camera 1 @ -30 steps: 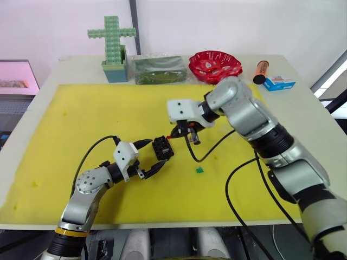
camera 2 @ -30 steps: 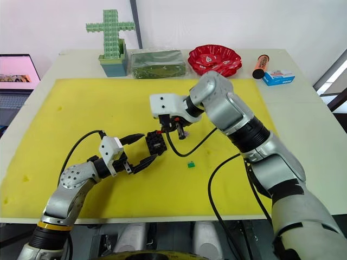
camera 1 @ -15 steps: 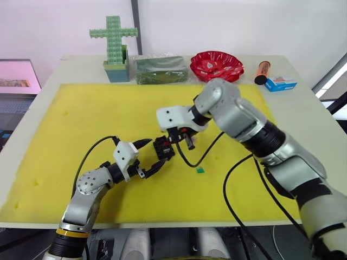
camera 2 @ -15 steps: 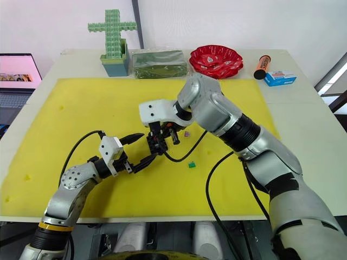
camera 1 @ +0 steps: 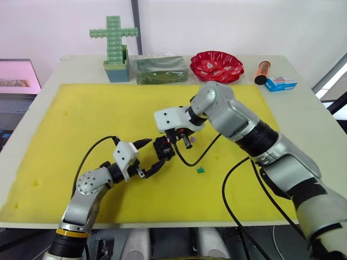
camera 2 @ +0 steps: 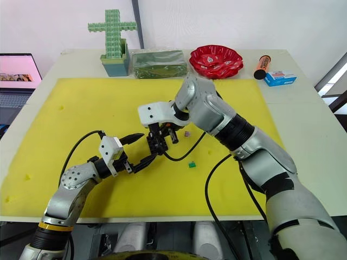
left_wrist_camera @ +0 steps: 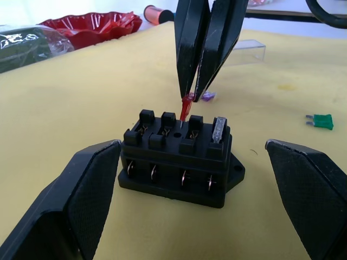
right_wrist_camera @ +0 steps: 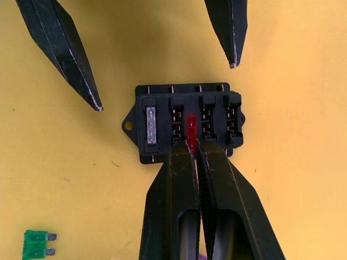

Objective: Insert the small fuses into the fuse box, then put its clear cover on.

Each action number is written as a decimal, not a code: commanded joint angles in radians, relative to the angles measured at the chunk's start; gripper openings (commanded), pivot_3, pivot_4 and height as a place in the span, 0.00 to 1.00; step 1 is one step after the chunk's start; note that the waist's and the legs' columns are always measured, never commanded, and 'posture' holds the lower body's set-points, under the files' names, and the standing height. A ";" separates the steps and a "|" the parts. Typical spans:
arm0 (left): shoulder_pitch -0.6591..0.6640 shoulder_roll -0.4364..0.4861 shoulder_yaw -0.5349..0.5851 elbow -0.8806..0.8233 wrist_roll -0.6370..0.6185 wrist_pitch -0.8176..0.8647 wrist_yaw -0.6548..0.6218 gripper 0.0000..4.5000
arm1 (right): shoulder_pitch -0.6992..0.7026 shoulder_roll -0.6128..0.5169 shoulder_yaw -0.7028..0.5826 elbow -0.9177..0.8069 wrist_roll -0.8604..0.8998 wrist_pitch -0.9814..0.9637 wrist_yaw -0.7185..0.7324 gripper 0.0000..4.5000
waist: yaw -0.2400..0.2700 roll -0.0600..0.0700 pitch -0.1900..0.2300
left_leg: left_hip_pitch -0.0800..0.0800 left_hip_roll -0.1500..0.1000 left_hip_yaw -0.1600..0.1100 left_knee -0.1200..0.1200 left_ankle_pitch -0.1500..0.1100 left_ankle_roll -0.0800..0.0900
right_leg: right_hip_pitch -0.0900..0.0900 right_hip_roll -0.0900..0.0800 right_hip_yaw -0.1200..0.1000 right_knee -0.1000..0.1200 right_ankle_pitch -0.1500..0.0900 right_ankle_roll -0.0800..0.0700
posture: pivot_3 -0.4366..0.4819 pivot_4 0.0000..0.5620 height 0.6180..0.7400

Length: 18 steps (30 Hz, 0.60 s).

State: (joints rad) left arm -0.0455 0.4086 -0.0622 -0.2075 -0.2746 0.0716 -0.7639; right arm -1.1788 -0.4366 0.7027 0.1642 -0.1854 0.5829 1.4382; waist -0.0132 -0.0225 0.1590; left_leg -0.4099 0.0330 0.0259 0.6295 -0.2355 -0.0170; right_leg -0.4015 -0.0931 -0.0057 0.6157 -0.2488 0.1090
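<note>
The small black rectangular plastic fuse box (left_wrist_camera: 179,165) sits on the yellow foam mat (camera 1: 81,119), near the middle of the tabletop (camera 1: 312,116). The right claw (left_wrist_camera: 196,93) is clamped on a tiny red plastic fuse (left_wrist_camera: 186,108), holding it upright just over a slot in the box's top. A grey fuse (left_wrist_camera: 218,130) already stands in an end slot. The left claw (camera 1: 153,153) is spread wide, its fingers either side of the box, apart from it. The green fuse (camera 1: 200,169) lies on the mat toward the near edge, the purplish one (camera 2: 187,132) just beyond the box, and the clear rectangular plastic cover (left_wrist_camera: 246,51) farther back.
</note>
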 commanded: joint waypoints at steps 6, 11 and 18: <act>0.009 0.005 0.007 -0.022 -0.008 -0.018 0.000 1.00 | -0.028 0.003 -0.011 -0.022 -0.006 0.004 0.022 0.00 | 0.000 0.000 0.000 | 0.000 0.000 0.000 0.000 0.000 0.000 | 0.000 0.000 0.000 0.000 0.000 0.000 | 0.48 0.27 1.00; 0.004 0.005 0.004 -0.018 -0.006 -0.019 -0.002 1.00 | -0.027 -0.001 -0.011 -0.026 -0.010 0.004 0.029 0.00 | 0.000 0.000 0.000 | 0.000 0.000 0.000 0.000 0.000 0.000 | 0.000 0.000 0.000 0.000 0.000 0.000 | 0.48 0.27 1.00; 0.007 0.006 0.004 -0.022 -0.006 -0.019 -0.002 1.00 | -0.018 -0.004 -0.007 -0.022 -0.020 -0.006 0.029 0.00 | 0.000 0.000 0.000 | 0.000 0.000 0.000 0.000 0.000 0.000 | 0.000 0.000 0.000 0.000 0.000 0.000 | 0.48 0.27 1.00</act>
State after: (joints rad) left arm -0.0416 0.4104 -0.0623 -0.2076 -0.2740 0.0716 -0.7641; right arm -1.1787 -0.4345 0.7028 0.1625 -0.1957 0.5882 1.4622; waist -0.0133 -0.0224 0.1590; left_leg -0.4099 0.0330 0.0258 0.6295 -0.2355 -0.0170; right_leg -0.4015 -0.0931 -0.0058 0.6157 -0.2488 0.1090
